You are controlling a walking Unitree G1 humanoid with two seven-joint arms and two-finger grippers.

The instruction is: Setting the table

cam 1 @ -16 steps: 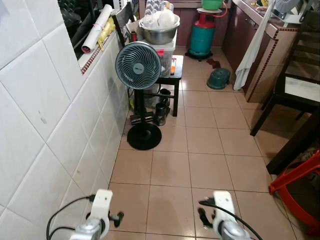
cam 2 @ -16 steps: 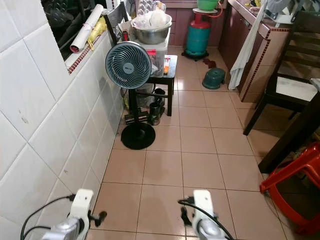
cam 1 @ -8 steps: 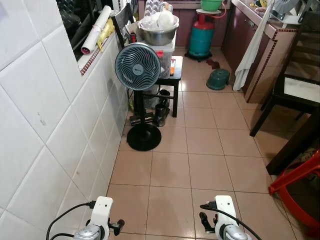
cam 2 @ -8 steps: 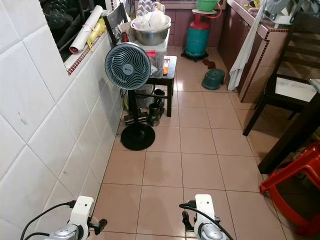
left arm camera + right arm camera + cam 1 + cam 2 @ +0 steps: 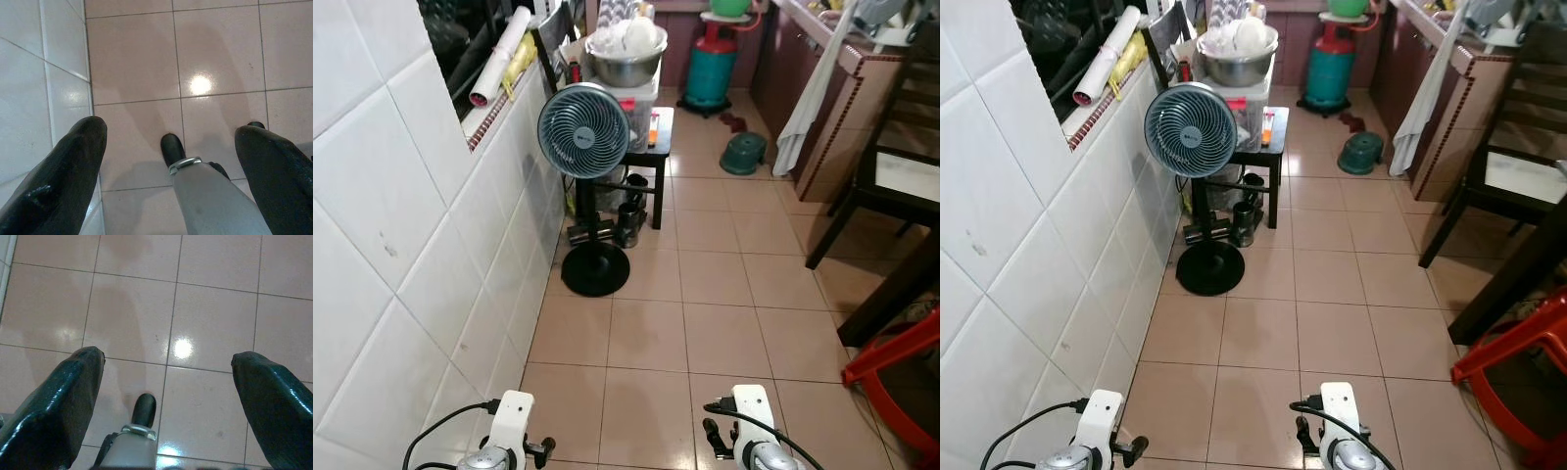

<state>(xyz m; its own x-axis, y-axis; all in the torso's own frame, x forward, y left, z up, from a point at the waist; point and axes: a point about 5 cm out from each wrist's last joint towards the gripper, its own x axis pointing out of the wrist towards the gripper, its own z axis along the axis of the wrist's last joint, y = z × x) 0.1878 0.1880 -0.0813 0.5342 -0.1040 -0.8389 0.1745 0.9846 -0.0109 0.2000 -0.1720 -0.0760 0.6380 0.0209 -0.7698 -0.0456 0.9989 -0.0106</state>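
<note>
Two claws hang low at the near edge of the scene, both idle: the left claw (image 5: 171,147) has its fingers spread wide over bare floor tile beside the white wall tiles, and the right claw (image 5: 166,382) is likewise spread, holding nothing.

Location: a narrow kitchen passage with a pink tiled floor (image 5: 705,284). On the left, a standing fan (image 5: 583,130) sits against the tiled wall (image 5: 421,225). Just behind it, a small dark counter (image 5: 658,137) carries a clear plastic bin topped by a steel bowl (image 5: 626,61) heaped with pale items, which may be dishware; too small to confirm. An orange item lies on the same counter beside the bin. At the far end stands a teal gas cylinder (image 5: 710,70), with an overturned green basin (image 5: 743,153) on the floor nearby. On the right are a brown cabinet with a white cloth (image 5: 808,98) draped over its edge, a dark chair (image 5: 891,181) and, nearer, part of a red stool (image 5: 901,377).

Assessment: the step in hand is travel and search; no tableware is yet grasped. The likeliest source is the steel bowl on the far left. The next move calls for walking forward past the fan's base, then raising an arm to bowl height.
</note>
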